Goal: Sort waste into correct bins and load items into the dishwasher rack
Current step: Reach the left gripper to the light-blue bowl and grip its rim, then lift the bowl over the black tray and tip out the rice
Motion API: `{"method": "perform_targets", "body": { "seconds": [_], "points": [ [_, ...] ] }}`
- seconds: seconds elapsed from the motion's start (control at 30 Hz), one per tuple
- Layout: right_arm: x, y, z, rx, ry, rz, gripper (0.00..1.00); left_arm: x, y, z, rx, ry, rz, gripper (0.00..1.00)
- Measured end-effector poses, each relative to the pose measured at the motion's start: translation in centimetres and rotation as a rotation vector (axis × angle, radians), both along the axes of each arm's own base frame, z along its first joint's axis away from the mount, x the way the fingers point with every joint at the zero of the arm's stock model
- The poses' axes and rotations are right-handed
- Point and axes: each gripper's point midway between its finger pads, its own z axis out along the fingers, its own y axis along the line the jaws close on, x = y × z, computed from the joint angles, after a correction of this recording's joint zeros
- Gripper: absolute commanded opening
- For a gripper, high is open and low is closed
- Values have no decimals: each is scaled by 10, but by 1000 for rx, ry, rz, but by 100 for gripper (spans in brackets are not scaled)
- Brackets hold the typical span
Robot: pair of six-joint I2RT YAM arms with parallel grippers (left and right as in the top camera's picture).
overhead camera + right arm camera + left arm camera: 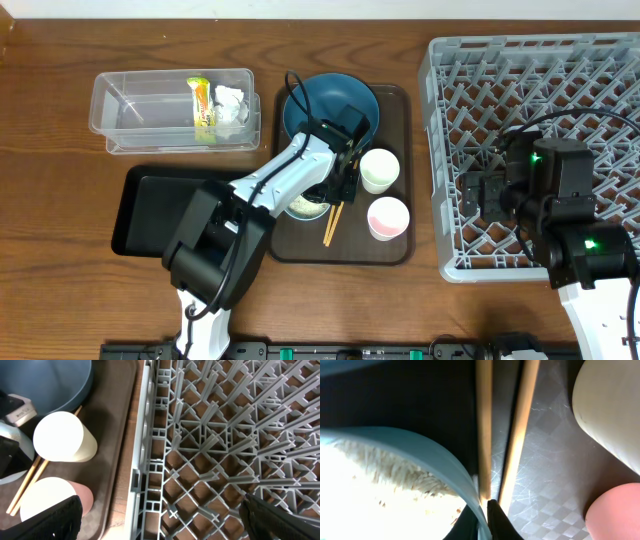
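Wooden tabletop [60, 290] spreads under everything, and we start at the left claw [483, 513]. Its two dark fingers are closed onto the thin rim of the small light blue bowl [420, 452], with the rim caught between them. White rice-like scraps [375, 495] lie in the bowl right beside the pinch, washed out by glare. Just outside that rim lie the wooden chopsticks [522, 430], side by side, their near ends almost touching the outer finger.

Beyond them, on the same brown serving tray [395, 252], stands the pale green-white cup [380, 170]. The pink cup [388, 218] stands nearer the tray's front edge. Neither cup touches the claw. The large dark blue bowl [330, 100] sits at the tray's far end, behind the left wrist.

To the left of the serving tray we see the shallow black tray [145, 200]. Behind it the clear plastic tub [130, 115] holds the yellow-green snack wrapper [203, 110] and the crumpled white tissue [232, 105].

Well apart on the right, the right claw [167, 527] hangs over the left part of the grey dishwasher rack [560, 80]. Its fingers are spread wide and hold nothing.
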Motion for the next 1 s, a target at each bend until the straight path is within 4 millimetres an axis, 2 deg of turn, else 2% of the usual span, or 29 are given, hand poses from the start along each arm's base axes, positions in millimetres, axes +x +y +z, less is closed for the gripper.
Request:
{"method": "perform_targets", "body": {
  "seconds": [0.3,0.47,0.6,0.8,1.0],
  "points": [
    [0,0,0,0,0,0,99,-2,3,8,7,-8,0,6],
    [0,0,0,0,0,0,99,1,1,27,-27,-45,1,6],
    [0,0,0,0,0,0,99,-1,4,51,-46,-79,5,6],
    [0,0,0,0,0,0,99,-3,31,84,-53,-96,63,6],
    [0,0,0,0,0,0,99,5,75,100,-83,-69,180,6]
  ]
}}
